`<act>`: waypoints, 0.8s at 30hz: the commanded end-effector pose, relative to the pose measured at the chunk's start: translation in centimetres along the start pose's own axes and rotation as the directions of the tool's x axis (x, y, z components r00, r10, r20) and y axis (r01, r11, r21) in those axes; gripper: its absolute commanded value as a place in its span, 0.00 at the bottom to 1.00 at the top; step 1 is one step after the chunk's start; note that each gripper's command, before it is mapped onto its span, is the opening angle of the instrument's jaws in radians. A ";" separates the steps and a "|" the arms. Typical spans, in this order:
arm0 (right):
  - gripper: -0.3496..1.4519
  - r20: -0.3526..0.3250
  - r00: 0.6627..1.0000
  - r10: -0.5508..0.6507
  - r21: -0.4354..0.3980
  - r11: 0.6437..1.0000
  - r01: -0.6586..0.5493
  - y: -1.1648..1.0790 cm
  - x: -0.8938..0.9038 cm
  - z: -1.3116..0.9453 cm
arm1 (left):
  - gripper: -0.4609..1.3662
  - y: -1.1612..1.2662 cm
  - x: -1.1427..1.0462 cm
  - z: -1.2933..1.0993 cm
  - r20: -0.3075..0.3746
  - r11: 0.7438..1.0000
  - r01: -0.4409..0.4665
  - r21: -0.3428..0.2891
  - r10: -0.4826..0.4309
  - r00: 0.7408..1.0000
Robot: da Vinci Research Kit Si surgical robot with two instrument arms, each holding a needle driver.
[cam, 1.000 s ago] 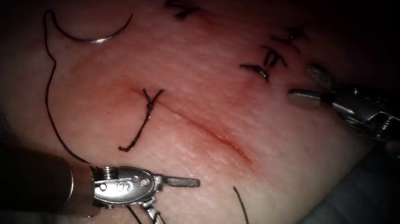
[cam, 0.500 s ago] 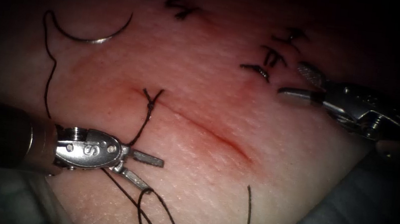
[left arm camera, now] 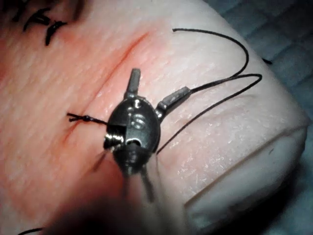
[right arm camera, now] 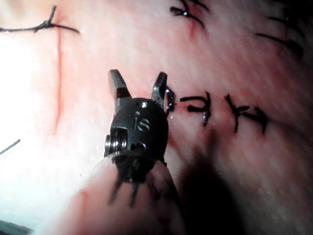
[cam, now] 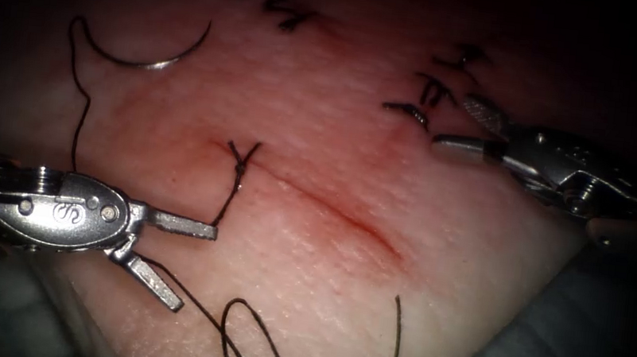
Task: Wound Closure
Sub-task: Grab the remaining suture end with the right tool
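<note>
The curved needle (cam: 148,59) lies free on the tissue (cam: 326,107), far to the left of the cut (cam: 331,208), not in the tissue. Its thread (cam: 78,127) runs down behind my left tool (cam: 195,267). That tool's jaws stand open with nothing in them, just below the tail of the knotted stitch (cam: 240,163) at the cut's left end. In the left wrist view the left tool (left arm camera: 159,83) is spread beside the knot (left arm camera: 85,118). My right tool (cam: 454,122) hovers open and holds nothing to the right of the cut; the right wrist view has it (right arm camera: 138,77) right beside the older dark stitches.
Loose thread loops (cam: 252,339) curl over the tissue's near edge below the cut. Older dark stitches (cam: 428,95) lie next to the right tool's jaws, and more (cam: 274,1) sit at the far top. The tissue's edge drops to grey cloth (cam: 540,340) on the lower right.
My left tool has moved left and up, its jaws open throughout, ending beside the knot's tail. The right tool has crept left toward the old stitches. The loose loops shifted slightly.
</note>
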 end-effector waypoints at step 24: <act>0.95 -0.042 0.997 -0.071 0.128 0.989 0.076 -0.34 0.12 0.05 | 0.61 -0.35 0.02 -0.38 0.005 0.979 -0.081 0.186 0.081 0.997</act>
